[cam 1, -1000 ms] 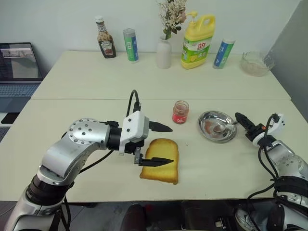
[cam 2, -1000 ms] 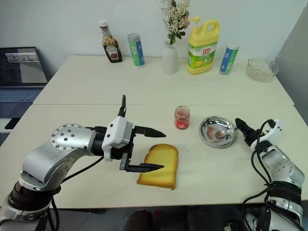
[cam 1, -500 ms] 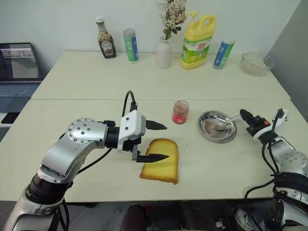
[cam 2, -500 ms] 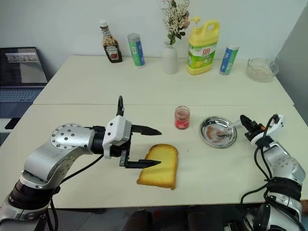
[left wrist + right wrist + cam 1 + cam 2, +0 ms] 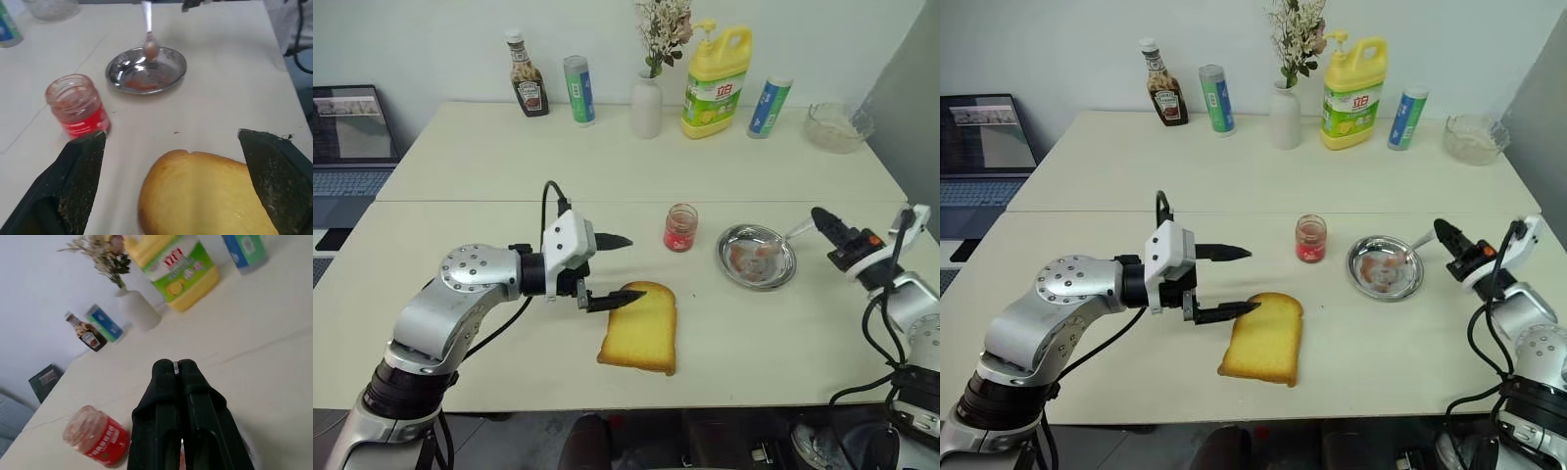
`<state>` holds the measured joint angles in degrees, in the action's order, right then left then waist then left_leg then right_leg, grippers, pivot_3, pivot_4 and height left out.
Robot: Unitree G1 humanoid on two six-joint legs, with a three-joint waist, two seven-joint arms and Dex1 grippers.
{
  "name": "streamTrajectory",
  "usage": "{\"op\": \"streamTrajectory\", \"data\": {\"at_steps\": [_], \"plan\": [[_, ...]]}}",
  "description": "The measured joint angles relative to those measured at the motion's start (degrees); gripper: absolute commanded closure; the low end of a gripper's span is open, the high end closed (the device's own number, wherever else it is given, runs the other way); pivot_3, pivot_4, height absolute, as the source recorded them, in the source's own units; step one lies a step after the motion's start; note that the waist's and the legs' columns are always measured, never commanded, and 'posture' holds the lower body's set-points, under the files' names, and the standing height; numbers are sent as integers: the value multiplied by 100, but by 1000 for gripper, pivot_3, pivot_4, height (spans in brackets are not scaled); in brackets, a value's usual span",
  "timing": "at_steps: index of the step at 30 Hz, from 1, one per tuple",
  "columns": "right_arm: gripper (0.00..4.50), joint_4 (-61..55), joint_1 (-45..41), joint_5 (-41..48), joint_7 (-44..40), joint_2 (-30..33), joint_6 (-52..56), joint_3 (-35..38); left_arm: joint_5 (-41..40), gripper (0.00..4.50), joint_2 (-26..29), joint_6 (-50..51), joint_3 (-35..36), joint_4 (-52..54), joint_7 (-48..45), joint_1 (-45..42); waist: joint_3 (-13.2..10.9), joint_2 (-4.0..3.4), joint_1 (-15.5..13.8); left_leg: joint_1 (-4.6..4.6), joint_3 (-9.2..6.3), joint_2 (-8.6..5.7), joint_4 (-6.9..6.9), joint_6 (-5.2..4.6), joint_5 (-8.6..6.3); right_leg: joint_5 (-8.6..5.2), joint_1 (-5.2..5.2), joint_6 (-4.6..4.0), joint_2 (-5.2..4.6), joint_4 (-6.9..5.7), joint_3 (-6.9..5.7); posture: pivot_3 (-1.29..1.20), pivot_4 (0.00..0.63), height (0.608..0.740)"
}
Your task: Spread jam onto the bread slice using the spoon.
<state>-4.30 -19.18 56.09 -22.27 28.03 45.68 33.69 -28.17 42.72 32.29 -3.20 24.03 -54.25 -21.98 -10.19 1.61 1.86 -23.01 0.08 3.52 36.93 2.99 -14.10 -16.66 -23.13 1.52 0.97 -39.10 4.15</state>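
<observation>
The bread slice [image 5: 640, 327] lies flat near the front edge of the tabletop, about in the middle, and we see no jam on its top yet. Our left gripper [image 5: 625, 267] hangs just over the left end of the slice with its two fingers wide apart and nothing between them; from the left wrist view the bread sits between the fingers, but we cannot tell if they touch it.

Farther back, the jam [image 5: 680, 227] stands upright in its open jar, a little behind the bread. To the right of the jar rests the round steel dish [image 5: 757, 257], with reddish smears inside.

Our right gripper [image 5: 826, 221] is closed on the handle of the spoon [image 5: 148, 35], near the right edge of the tabletop. The spoon is lifted above the dish, and its bowl carries a small reddish lump.

We judge that the step in hand is bringing the loaded spoon from the dish toward the bread. The next move calls for carrying the spoon level across to the slice, then lowering and dragging it over the top, while the left gripper steadies the bread.
</observation>
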Motion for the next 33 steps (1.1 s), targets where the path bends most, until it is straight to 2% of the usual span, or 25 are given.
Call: {"op": "streamTrajectory", "data": {"at_steps": [3,7,13,18,25,33], "plan": [[4476,-536,-83,306,319,43,103,54,-8,0,6,92,181,88,201,240,-1,-1,11,0,2,2,-1,0,0,0,-1,0,1,0,2,0,150,740],[4476,-1130,-873,156,634,274,163,-632,-46,0,42,257,350,344,378,729,-7,-14,90,1,1,5,-1,0,1,0,-6,1,3,-3,2,0,150,740],[4476,-884,-1757,-1124,181,269,-285,-2422,149,0,85,236,343,340,524,709,-5,-10,86,-3,4,1,1,-1,1,2,-7,-3,2,2,2,0,150,740],[4476,-177,-2344,-2160,-230,-60,-1019,-3331,206,0,68,234,278,343,611,657,-4,-9,51,-7,-1,3,0,-1,1,2,-9,-3,0,2,-4,0,150,740],[4476,630,-2472,-3122,-668,-293,-1823,-3769,188,0,39,237,246,353,629,656,-5,-9,-1,-7,1,3,0,-1,1,3,-10,-5,0,2,-3,0,150,740],[4476,826,-2470,-3979,-1182,-301,-2578,-4168,139,0,-23,256,246,419,632,655,-5,-9,-2,-5,1,4,1,-1,1,3,-10,-5,0,-2,-3,0,150,740]]}}
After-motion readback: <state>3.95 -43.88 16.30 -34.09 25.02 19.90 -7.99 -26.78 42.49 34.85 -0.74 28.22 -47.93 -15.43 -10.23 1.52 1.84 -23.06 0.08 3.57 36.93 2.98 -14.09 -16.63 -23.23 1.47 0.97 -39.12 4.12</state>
